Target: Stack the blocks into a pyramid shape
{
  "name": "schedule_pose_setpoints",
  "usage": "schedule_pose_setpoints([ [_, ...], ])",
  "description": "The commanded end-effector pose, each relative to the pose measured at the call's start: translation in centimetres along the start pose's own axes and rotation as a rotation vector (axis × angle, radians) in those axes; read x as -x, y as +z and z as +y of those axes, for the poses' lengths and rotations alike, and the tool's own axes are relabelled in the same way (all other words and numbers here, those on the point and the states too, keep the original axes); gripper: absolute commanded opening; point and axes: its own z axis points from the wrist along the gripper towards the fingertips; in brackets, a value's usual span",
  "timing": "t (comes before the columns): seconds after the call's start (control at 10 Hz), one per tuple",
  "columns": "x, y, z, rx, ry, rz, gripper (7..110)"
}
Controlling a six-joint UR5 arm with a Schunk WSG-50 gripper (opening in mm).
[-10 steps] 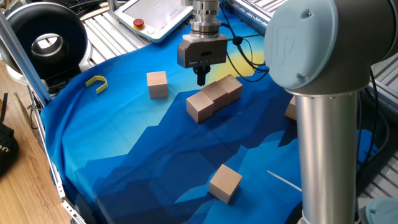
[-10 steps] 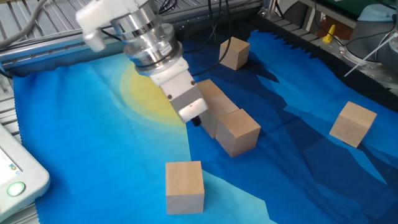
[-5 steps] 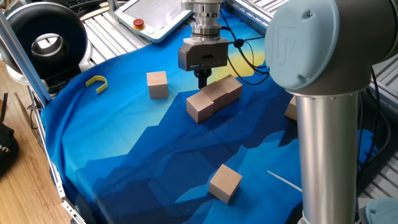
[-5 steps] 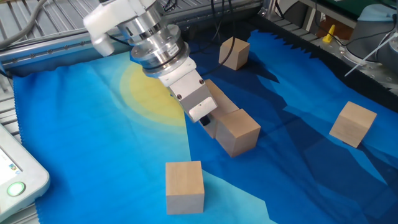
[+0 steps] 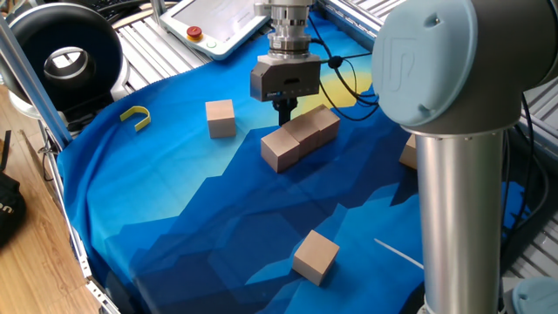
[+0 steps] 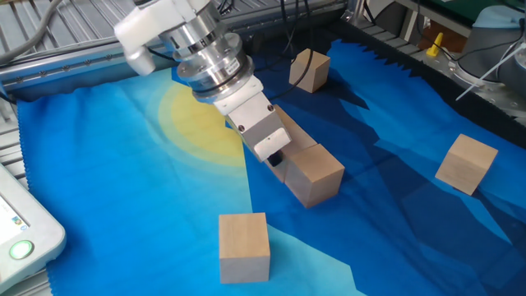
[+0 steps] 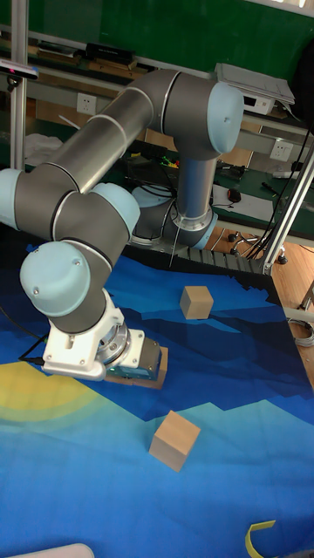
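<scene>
Three tan blocks [image 5: 301, 136] are lying in a touching row near the middle of the blue cloth [image 5: 200, 227] on the worktop, while single blocks are sitting apart: one [image 5: 221, 118] toward the yellow hook [image 5: 136, 116], one [image 5: 316, 256] near the front edge, one [image 6: 310, 70] by the far edge in the other fixed view. The pincer [image 5: 284, 111] is being held just beside the row's middle, fingers pressed together on nothing. Part of another block [image 5: 407, 153] is being hidden by the arm [image 5: 453, 113].

Claw [image 5: 284, 112] pointing down, seemingly closed
</scene>
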Motion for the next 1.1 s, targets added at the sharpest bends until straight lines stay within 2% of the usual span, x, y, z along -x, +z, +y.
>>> schedule_pose_setpoints([
  [0.0, 0.0, -0.1, 0.1, 0.005, 0.003, 0.001, 7],
  [0.4, 0.3, -0.1, -0.2, -0.004, 0.006, -0.008, 7],
  [0.6, 1.0, -0.6, -0.1, -0.003, 0.007, -0.025, 7],
  [0.8, 2.0, -2.4, -0.3, -0.018, 0.002, -0.055, 7],
  [1.0, 1.5, -5.4, 0.0, -0.007, 0.000, -0.064, 7],
])
